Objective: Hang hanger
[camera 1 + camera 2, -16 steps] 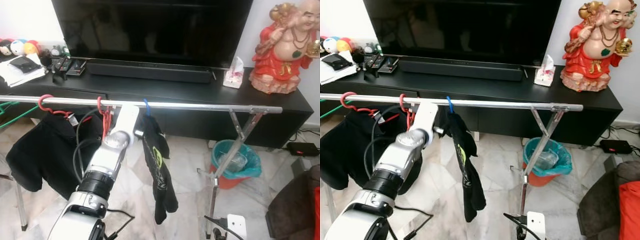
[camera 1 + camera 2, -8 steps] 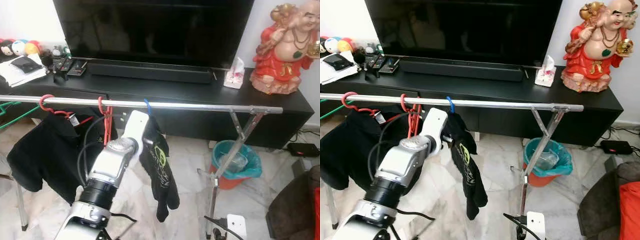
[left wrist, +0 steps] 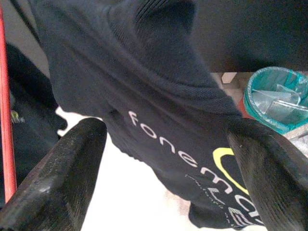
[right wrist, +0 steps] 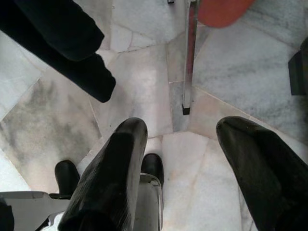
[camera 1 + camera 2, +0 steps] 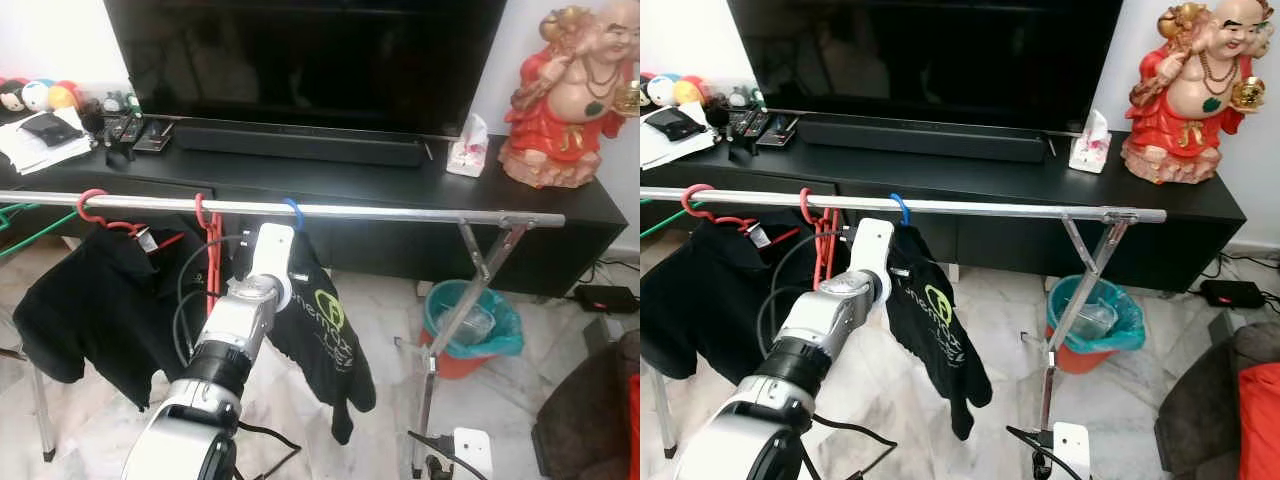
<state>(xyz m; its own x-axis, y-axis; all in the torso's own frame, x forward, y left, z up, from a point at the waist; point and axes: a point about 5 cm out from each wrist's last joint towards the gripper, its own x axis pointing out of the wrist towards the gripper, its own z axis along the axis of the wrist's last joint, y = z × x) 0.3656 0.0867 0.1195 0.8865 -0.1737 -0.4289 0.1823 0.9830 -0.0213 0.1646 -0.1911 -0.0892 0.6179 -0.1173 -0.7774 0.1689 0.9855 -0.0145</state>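
A blue hanger hook (image 5: 294, 209) sits over the silver rail (image 5: 400, 212). From it hangs a black shirt (image 5: 325, 335) with a yellow and white logo. My left arm reaches up to just below the rail, its white wrist (image 5: 272, 250) beside the shirt's collar. In the left wrist view my left gripper (image 3: 166, 127) is open, and the shirt (image 3: 159, 96) hangs just beyond its fingertips, not pinched. My right gripper (image 4: 183, 126) hangs idle and open above the marble floor.
Red hangers (image 5: 208, 240) and a black garment (image 5: 90, 310) hang on the rail to the left. The rack's leg (image 5: 430, 380) stands at the right, near a teal bin (image 5: 472, 325) and my white right wrist (image 5: 468, 450). Behind are a dark TV stand (image 5: 400, 180) and a red statue (image 5: 565, 95).
The black shirt has turned on its hanger and now faces me with its logo. My left arm has dropped a little below the rail.
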